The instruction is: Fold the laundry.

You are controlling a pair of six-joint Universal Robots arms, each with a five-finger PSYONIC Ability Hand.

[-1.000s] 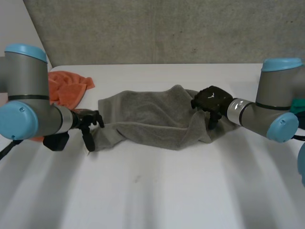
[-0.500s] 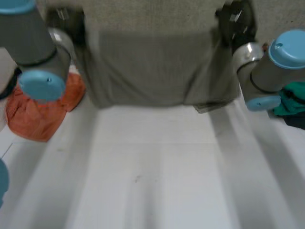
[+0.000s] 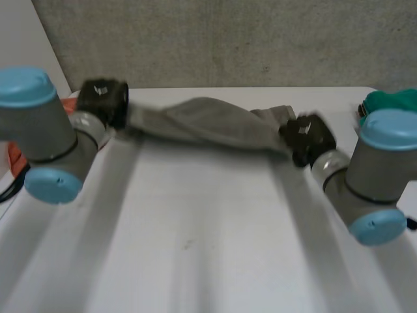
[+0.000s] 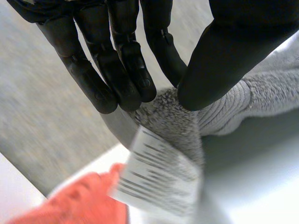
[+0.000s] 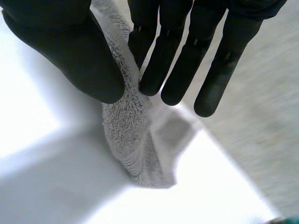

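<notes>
1. Pinches one end of the towel (image 3: 208, 124) in the left hand (image 3: 103, 101), thumb pressed against straight fingers, just beside a white label (image 4: 159, 179).
2. Pinches the other end in the right hand (image 3: 306, 137) the same way, thumb against fingers, with a short tail of cloth hanging below the grip.
3. Holds the towel strung between both hands along the far edge of the surface (image 3: 195, 248), twisted and bunched rather than spread flat. Cannot tell whether the middle touches down.
4. Risks a slip at either end: grips only a narrow bit of pile, probably easy to draw out with a hard pull apart.
5. Risks a crooked fold: likely lands rope-like unless untwisted and opened out first.
6. Risks a mix-up at the far left corner, close to an orange cloth (image 4: 84, 200), and at the far right corner, close to a green cloth (image 3: 391, 101). Could brush or drag either one with a wide swing.
7. Leaves plenty of bare white surface toward the near edge for laying the towel out.
8. Backs onto a rough grey wall (image 3: 228, 39) just behind the far edge.
</notes>
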